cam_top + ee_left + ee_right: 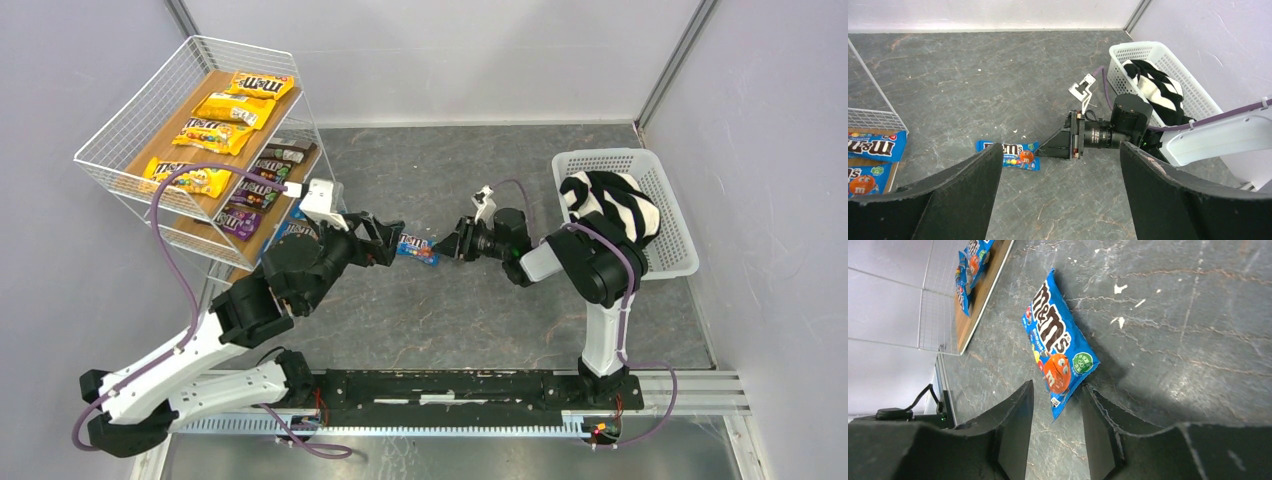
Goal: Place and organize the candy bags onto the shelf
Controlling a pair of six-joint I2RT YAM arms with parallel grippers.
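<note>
Grey stone-patterned table (480, 320), pale walls on three sides. I report as follows.

Shelf (110, 150): stands at the far left corner of the table. Four yellow bags (210, 133) lie in a row on the top board. Purple bags (258, 168) lie in a row on the middle board. On the lowest board I see blue bags (870, 146) at the end nearest the table's middle; the rest of that board is hidden by the left arm.

Loose item: one blue bag (417, 249) lies flat on the table near its centre, between the two grippers, apart from the shelf.

Left gripper (392, 240): reaches in from the shelf side and is held well above the level of the loose bag's left end. Its fingers are spread wide and hold nothing; the wrist view shows the bag on the table beyond them, untouched.

Right gripper (447, 247): low over the table, pointed toward the shelf, at the bag's right end. Its fingers stand apart on either side of that end. I see a gap at each finger, so I record it as released; the bag rests on the table, not lifted.

Basket (680, 215): white lattice, at the right edge of the table toward the far corner, holding a black-and-white striped cloth (610, 205).
</note>
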